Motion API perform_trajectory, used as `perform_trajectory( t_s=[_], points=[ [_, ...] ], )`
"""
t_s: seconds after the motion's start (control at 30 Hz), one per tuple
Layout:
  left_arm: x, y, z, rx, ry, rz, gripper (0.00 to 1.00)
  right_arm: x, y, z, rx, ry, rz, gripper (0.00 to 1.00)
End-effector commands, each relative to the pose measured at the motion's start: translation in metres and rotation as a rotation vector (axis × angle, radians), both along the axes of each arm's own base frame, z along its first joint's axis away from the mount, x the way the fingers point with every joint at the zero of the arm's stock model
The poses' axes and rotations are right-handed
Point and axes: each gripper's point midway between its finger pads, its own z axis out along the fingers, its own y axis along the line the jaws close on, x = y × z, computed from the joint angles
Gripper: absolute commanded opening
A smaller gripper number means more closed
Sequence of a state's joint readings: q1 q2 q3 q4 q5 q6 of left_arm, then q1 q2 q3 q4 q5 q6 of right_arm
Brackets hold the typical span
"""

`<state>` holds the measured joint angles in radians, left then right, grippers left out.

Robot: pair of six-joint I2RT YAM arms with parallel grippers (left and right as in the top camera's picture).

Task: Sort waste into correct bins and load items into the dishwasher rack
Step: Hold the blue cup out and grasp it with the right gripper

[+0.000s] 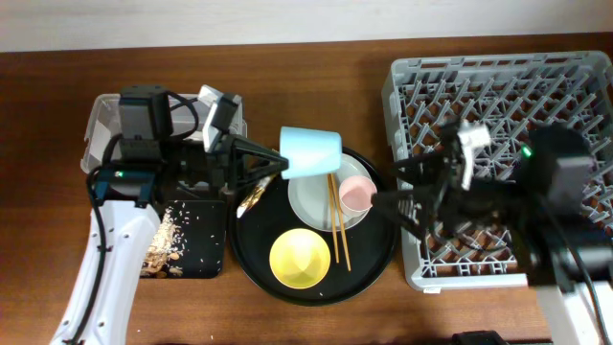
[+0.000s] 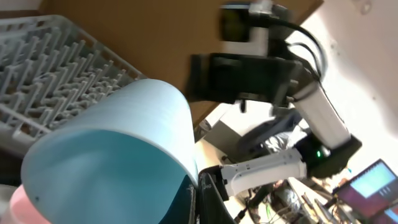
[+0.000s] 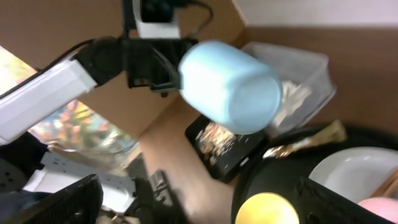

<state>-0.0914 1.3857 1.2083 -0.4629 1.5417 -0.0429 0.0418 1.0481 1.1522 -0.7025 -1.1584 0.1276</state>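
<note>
My left gripper (image 1: 283,163) is shut on the rim of the small blue cup (image 1: 314,151) and holds it on its side above the far edge of the large round black tray. The cup fills the left wrist view (image 2: 106,155) and hangs in the right wrist view (image 3: 230,87). On the round tray lie the pale plate (image 1: 311,196), the pink cup (image 1: 356,193), the chopsticks (image 1: 338,225) and the yellow bowl (image 1: 299,259). My right gripper (image 1: 385,185) is open and empty, just right of the pink cup. The grey dishwasher rack (image 1: 498,86) stands at the right.
The shallow black rectangular tray (image 1: 182,240) holds brownish scraps, left of the round black tray (image 1: 378,259). The clear tub (image 1: 96,125), mostly under my left arm, holds white napkins (image 3: 292,96). A brown-gold wrapper (image 1: 254,196) lies at the round tray's left edge.
</note>
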Motion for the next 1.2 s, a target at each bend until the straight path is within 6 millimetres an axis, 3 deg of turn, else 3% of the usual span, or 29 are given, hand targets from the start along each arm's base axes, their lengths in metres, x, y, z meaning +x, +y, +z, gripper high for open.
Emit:
perform_trajectory(
  t_s=[0.0, 0.2, 0.37, 0.57, 0.8, 0.83, 0.9, 0.97, 1.03, 1.17],
  points=[
    [-0.012, -0.013, 0.009, -0.017, -0.044, -0.066, 0.01, 0.002, 0.012, -0.001, 0.051, 0.014, 0.118, 0.97],
    [-0.015, -0.029, 0.004, 0.019, -0.069, -0.068, 0.00, 0.007, 0.038, -0.010, 0.043, -0.012, 0.209, 0.94],
    [-0.018, -0.033, 0.004, 0.018, -0.071, -0.082, 0.00, 0.003, 0.048, -0.006, 0.047, -0.055, 0.249, 0.77],
    [-0.027, -0.035, 0.009, -0.011, -0.071, -0.135, 0.00, 0.020, 0.045, -0.016, -0.020, -0.068, 0.156, 0.93],
    [-0.026, -0.029, 0.013, -0.028, -0.087, -0.137, 0.01, 0.024, 0.043, -0.018, -0.034, -0.071, 0.134, 0.96],
    [-0.025, -0.028, 0.013, -0.028, -0.085, -0.132, 0.01, 0.024, 0.043, -0.018, -0.034, -0.071, 0.133, 0.94],
    [-0.024, -0.028, 0.013, -0.027, -0.086, -0.130, 0.01, 0.024, 0.043, -0.018, -0.034, -0.071, 0.133, 0.73],
    [-0.024, -0.028, 0.013, -0.027, -0.086, -0.130, 0.00, 0.024, 0.043, -0.017, -0.034, -0.072, 0.134, 0.61],
    [-0.024, -0.028, 0.012, -0.025, -0.087, -0.126, 0.00, 0.025, 0.043, -0.016, -0.033, -0.082, 0.133, 0.60],
    [-0.018, -0.029, 0.008, -0.002, -0.090, -0.092, 0.01, 0.029, 0.044, -0.010, -0.026, -0.132, 0.132, 0.45]
  ],
)
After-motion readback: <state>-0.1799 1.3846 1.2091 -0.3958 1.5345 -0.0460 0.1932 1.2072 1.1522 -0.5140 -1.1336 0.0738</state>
